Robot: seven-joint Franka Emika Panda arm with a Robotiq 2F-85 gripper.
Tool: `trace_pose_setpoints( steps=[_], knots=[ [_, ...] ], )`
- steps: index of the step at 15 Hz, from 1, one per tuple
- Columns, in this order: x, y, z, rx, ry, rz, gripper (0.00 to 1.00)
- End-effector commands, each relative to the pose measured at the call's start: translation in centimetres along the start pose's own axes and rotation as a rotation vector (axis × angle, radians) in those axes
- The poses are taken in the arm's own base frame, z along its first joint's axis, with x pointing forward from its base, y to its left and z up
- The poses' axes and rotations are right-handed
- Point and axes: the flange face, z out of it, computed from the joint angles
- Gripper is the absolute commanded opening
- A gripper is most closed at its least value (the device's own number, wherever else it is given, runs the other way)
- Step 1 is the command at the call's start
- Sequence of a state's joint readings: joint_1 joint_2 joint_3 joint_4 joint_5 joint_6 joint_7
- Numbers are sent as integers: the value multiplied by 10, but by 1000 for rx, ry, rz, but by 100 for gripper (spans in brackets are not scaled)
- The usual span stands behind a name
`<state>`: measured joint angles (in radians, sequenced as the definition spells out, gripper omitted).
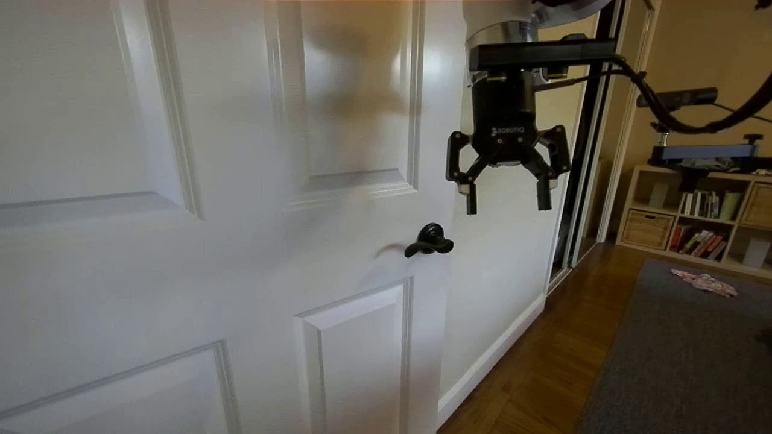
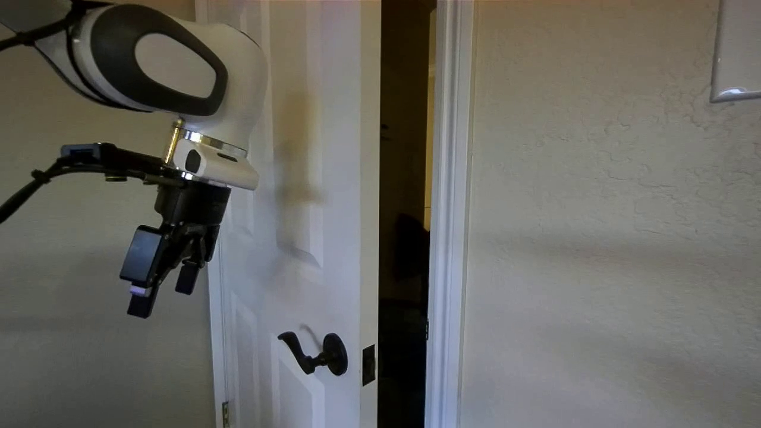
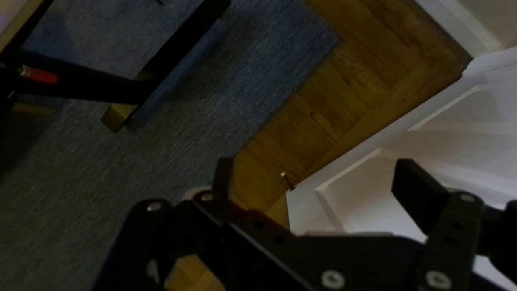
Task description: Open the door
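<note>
The white panelled door (image 1: 241,253) stands ajar. In an exterior view a dark gap (image 2: 404,178) shows between the door's edge (image 2: 368,178) and the white frame (image 2: 450,178). The dark lever handle (image 1: 429,240) is on the door's face; it also shows in an exterior view (image 2: 321,358). My gripper (image 1: 508,202) points down with its fingers apart and nothing between them. In an exterior view it hangs (image 2: 164,294) above the level of the handle and apart from it. In the wrist view the fingers are spread (image 3: 317,182), only the right one over the door (image 3: 355,194); the handle does not show there.
A textured wall with a switch plate (image 2: 737,53) is beside the door frame. A grey rug (image 1: 681,349) lies on the wooden floor (image 1: 531,386). A shelf (image 1: 693,211) with books and baskets stands at the back. A dark stand leg (image 3: 177,44) rests on the rug.
</note>
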<state>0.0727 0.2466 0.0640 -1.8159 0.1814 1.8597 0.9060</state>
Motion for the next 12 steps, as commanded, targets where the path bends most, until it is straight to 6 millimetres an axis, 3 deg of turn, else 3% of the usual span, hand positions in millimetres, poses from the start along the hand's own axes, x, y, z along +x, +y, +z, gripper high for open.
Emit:
trace_pose_setpoints(
  steps=[1, 3, 4, 12],
  knots=[
    [-19, 19, -3, -10, 183, 21, 100],
    [-20, 24, 0, 11, 229, 62, 100],
    [-9, 4, 0, -10, 172, 18, 100],
    [-9, 3, 2, -10, 175, 19, 100]
  ],
)
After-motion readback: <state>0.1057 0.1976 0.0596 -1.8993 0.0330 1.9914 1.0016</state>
